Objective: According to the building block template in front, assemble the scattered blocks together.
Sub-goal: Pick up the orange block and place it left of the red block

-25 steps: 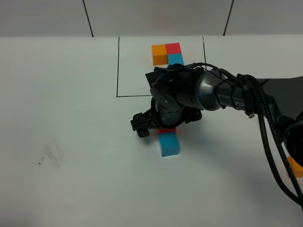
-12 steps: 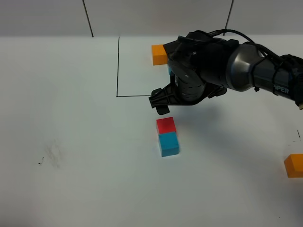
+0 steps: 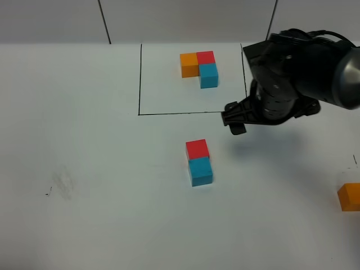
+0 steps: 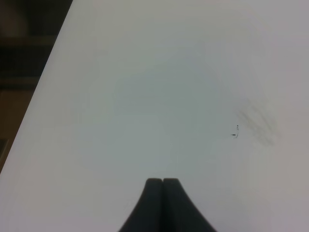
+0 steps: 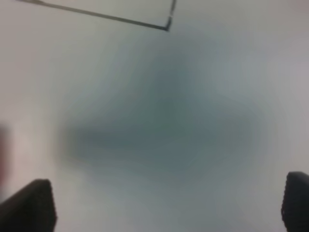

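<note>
Exterior high: red block [image 3: 197, 149] released, touching blue block [image 3: 201, 171].
The left gripper [image 4: 162, 182] stays pressed together. The template [image 3: 199, 67] lies inside its outline [image 3: 139, 79]. The right gripper [image 3: 234, 122], spread and empty, has swung rightward; the orange block [image 3: 349, 197], far right, likely comes next.

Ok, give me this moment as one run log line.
red block touching blue block | orange block apart, far right, not yet joined | right jaws open, empty | left jaws shut, empty

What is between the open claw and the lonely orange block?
Nothing: only bare white table between the right gripper and orange block, in the high view.
</note>
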